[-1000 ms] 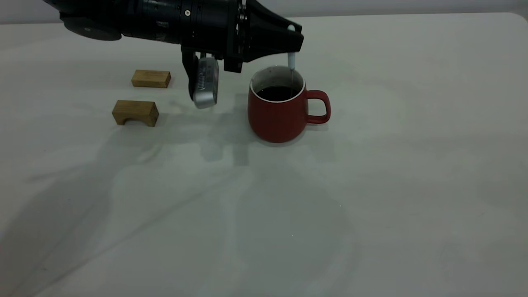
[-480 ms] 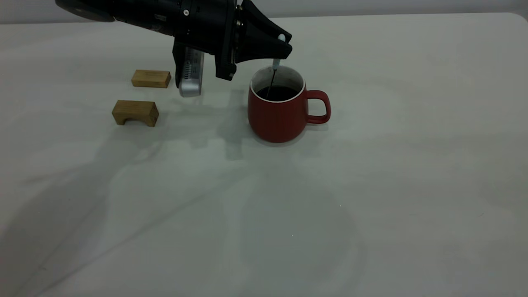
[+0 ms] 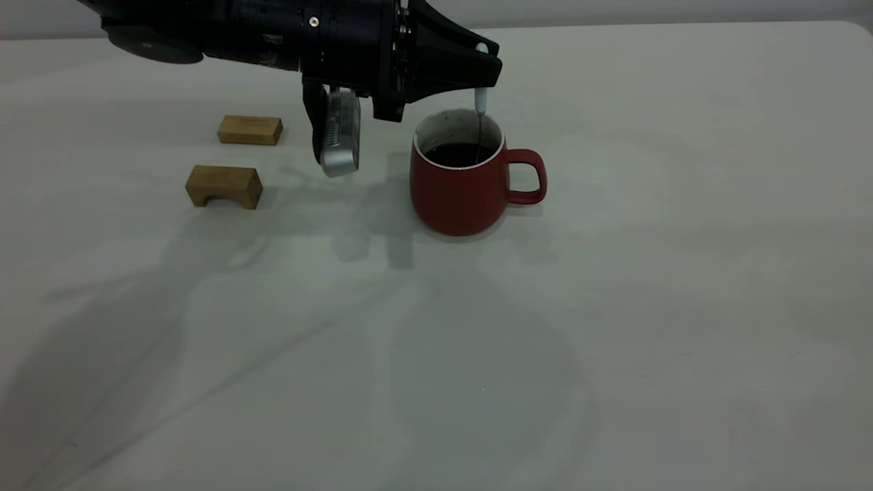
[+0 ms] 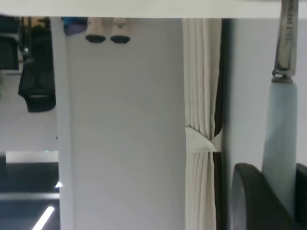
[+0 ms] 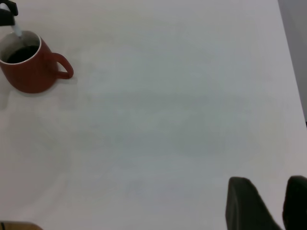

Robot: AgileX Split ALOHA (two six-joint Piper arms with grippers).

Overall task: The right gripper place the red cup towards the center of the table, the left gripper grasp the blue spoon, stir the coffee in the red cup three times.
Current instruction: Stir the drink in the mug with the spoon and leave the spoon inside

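Blue spoon (image 3: 481, 102): long axis near vertical, handle up, thin neck dipping into coffee (image 3: 458, 153).
Left pincer (image 3: 485, 68): above cup rim, clenched on spoon handle.
Red cup (image 3: 464, 184): upright on worktop (image 3: 614, 307), handle toward right side.
Right pincer (image 5: 266, 203): well apart from cup, fingers slightly parted, holding nothing.

Looks like a robot lab or test room: bare pale desk (image 3: 682, 307), plain wall, tied white curtain (image 4: 201, 143).
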